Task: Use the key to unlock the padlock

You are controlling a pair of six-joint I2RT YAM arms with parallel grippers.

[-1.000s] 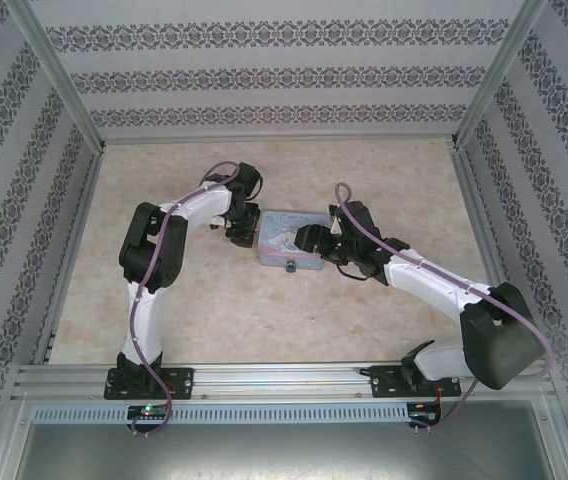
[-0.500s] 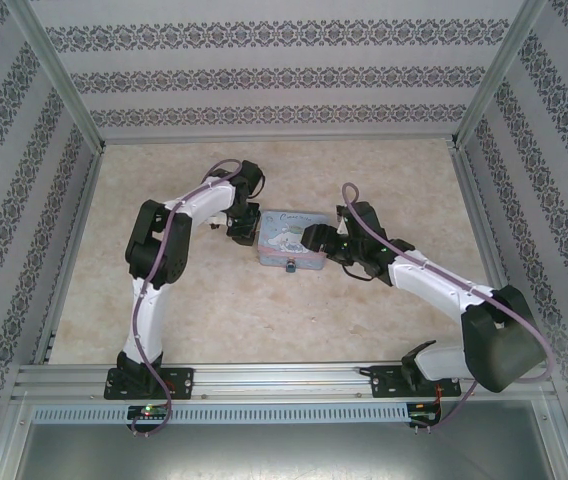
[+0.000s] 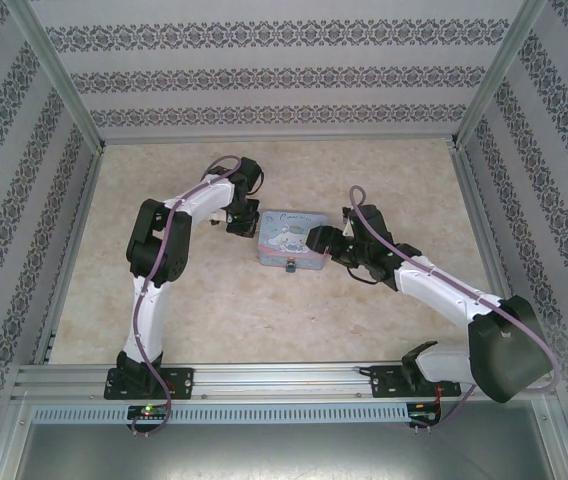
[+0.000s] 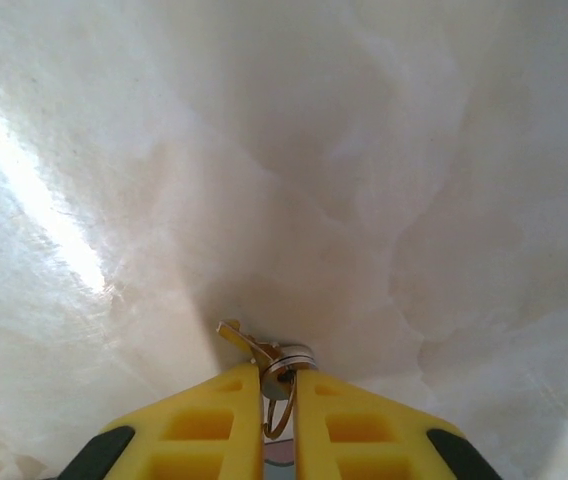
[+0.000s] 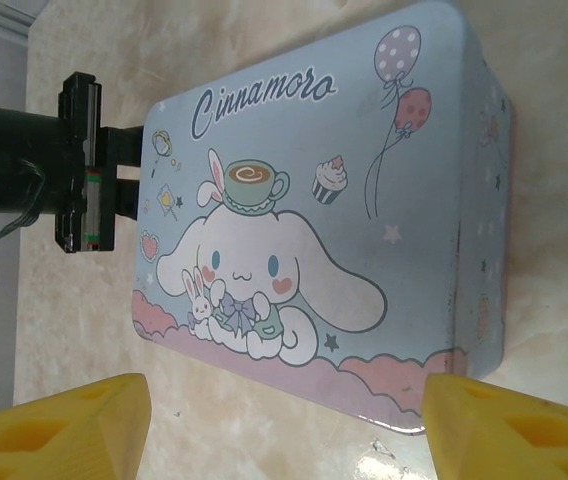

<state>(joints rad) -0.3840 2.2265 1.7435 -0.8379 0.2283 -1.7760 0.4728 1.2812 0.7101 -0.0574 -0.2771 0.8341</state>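
Observation:
The light-blue cartoon tin (image 3: 286,238) lies mid-table, and the tiny padlock (image 3: 290,267) hangs as a dark speck at its near edge. Just off the tin's left end is my left gripper (image 3: 242,222). In the left wrist view that gripper (image 4: 279,385) is shut on the key (image 4: 286,360), its brass blade and ring poking out between the yellow fingers (image 4: 214,420), close above the marbled table. My right gripper (image 3: 321,240) sits at the tin's right end. In the right wrist view it (image 5: 284,425) is open, its pads (image 5: 59,425) wide apart and short of the tin (image 5: 344,220).
The marbled tabletop (image 3: 214,300) is walled by patterned panels with metal posts (image 3: 59,75) on three sides. An aluminium rail (image 3: 284,380) with the arm bases runs along the near edge. The left arm's dark wrist (image 5: 74,165) shows beyond the tin.
My right gripper has drawn back a little to the right, away from the tin. The left gripper has closed on the key.

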